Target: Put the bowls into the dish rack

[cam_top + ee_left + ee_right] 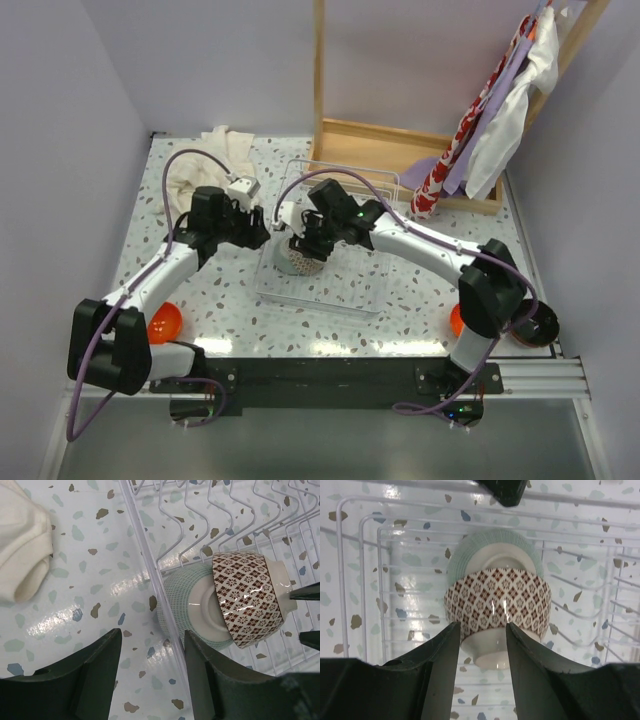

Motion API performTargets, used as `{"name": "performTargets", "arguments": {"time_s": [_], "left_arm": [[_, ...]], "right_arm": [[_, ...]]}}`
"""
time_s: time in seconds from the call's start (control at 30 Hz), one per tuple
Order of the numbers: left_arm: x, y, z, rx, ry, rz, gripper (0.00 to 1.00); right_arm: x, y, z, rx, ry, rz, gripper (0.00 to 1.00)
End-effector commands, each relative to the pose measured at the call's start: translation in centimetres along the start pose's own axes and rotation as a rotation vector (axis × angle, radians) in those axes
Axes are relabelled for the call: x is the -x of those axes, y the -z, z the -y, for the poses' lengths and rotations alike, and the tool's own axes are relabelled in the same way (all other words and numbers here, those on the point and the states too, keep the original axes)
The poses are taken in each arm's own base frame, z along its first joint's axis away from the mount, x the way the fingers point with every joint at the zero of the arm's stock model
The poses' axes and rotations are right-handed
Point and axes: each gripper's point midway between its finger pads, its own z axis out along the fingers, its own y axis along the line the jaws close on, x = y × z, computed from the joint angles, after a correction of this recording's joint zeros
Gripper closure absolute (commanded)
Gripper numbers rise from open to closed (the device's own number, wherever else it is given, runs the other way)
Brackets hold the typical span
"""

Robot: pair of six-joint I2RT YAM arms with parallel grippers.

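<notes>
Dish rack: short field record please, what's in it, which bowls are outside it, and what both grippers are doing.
dish rack: two bowls inside
inside: brown-patterned bowl on its side, leaning on teal bowl
outside: left orange bowl, right orange bowl, dark bowl
left gripper: open, empty, over the rack's edge
right gripper: fingers flank brown-patterned bowl's foot; grip unclear

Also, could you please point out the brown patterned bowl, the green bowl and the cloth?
brown patterned bowl [497, 600], right wrist view, on its patterned side.
green bowl [490, 537], right wrist view, on its ribbed outer wall.
cloth [20, 540], left wrist view, on its folded middle.
</notes>
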Motion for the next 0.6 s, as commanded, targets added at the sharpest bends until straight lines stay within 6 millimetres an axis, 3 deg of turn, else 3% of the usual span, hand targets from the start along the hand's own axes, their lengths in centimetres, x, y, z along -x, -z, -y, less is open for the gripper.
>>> {"name": "performTargets", "arguments": {"time_s": [0.0, 0.07, 0.2, 0.23, 0.37, 0.4, 0.43, 0.57], "left_arm": [[2.8, 1.1, -0.6, 0.022, -0.018, 0.092, 0.43], [2.7, 1.2, -0.6, 0.022, -0.016, 0.096, 0.43], [2.5, 1.1, -1.0, 0.031, -0.008, 0.093, 0.45], [2.4, 1.0, -1.0, 0.031, -0.004, 0.091, 0.48], [2.5, 1.1, -0.9, 0.020, 0.009, 0.092, 0.77], [2.4, 1.1, -1.0, 0.029, 0.014, 0.091, 0.91], [2.4, 1.1, -1.2, 0.037, 0.022, 0.092, 0.98], [2.1, 1.2, -1.3, 0.039, 0.031, 0.088, 1.00]], "right_arm": [[0.3, 5.1, 0.2, -0.096, 0.012, 0.053, 0.56], [0.2, 6.3, 0.3, -0.125, 0.012, 0.063, 0.62], [-1.9, 5.7, -0.2, -0.107, -0.019, 0.008, 0.97], [-2.0, 5.5, 0.1, -0.117, -0.022, 0.008, 1.00], [-2.8, 4.2, 1.4, -0.141, -0.036, -0.025, 1.00], [-3.1, 3.5, 1.7, -0.135, -0.042, -0.038, 1.00], [-3.3, 3.1, 1.8, -0.130, -0.045, -0.052, 1.00], [-3.7, 1.9, 2.5, -0.115, -0.058, -0.072, 1.00]]}}
